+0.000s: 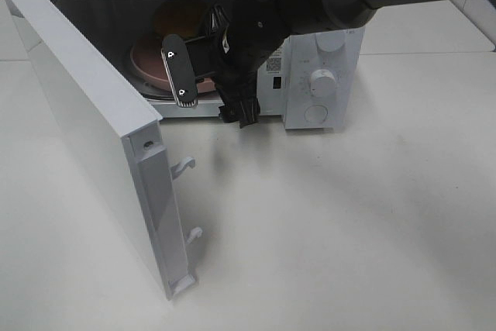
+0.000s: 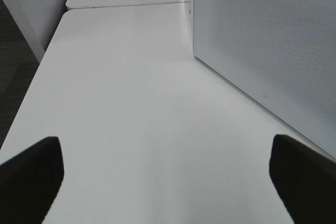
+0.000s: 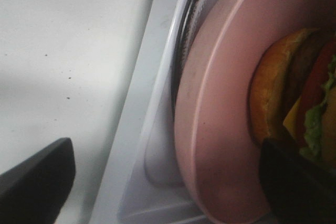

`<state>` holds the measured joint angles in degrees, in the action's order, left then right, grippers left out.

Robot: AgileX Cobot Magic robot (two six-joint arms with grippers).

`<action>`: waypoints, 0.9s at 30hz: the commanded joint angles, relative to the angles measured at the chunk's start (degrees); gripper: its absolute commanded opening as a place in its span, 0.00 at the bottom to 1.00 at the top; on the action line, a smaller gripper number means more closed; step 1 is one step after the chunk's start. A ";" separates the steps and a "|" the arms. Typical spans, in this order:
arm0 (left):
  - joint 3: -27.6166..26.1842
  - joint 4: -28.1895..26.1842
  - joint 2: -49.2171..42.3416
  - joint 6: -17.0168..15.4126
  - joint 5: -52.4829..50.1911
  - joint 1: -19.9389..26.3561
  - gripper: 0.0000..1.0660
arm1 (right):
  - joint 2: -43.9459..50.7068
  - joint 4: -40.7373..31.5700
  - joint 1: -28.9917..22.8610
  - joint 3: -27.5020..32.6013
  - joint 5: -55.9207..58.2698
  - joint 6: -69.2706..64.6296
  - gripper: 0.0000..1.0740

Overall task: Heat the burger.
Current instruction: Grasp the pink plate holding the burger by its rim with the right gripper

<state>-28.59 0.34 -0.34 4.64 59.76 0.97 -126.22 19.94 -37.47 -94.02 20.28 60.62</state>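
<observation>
Exterior high: burger (image 1: 180,15) on pink plate (image 1: 149,63) inside the microwave (image 1: 325,75) — door (image 1: 85,114) open. Right claw (image 1: 190,67) spread at the plate's rim, gripping nothing; left claw (image 2: 168,174) spread over the counter (image 2: 131,103). Risk — retreating fingers could snag the plate.

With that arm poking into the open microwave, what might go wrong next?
1. The right arm's open jaws sit at the pink plate holding the burger; pulling out carelessly might drag the plate off the turntable.
2. The microwave door stands wide open, so nothing can heat until the arm clears and it is shut.
3. The right gripper fills the opening; closing the door early would likely hit it.
</observation>
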 commanded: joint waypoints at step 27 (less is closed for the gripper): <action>0.06 6.99 -0.97 -0.11 -0.69 -0.06 0.94 | -9.91 -0.57 1.38 -9.45 -3.61 -1.95 0.79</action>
<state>-28.59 7.51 -0.34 4.64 59.76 0.97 -135.45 19.60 -36.38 -101.99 16.90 59.59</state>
